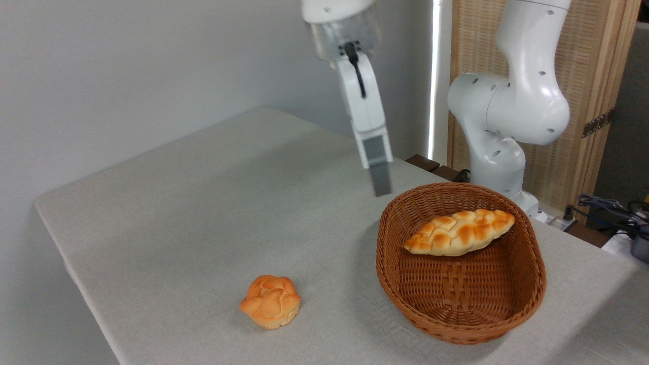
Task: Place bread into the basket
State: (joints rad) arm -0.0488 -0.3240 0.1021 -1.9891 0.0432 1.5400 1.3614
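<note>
The braided loaf of bread lies inside the oval brown wicker basket, propped against its far wall with its pointed ends left and right. My gripper hangs in the air above the table, just left of and above the basket's far-left rim, with nothing in it. I see the fingers side-on, one hiding the other, so the gap between them does not show.
A small round knotted orange bun sits on the grey tablecloth left of the basket, near the front edge. The arm's white base stands behind the basket at the right. Cables lie at the far right.
</note>
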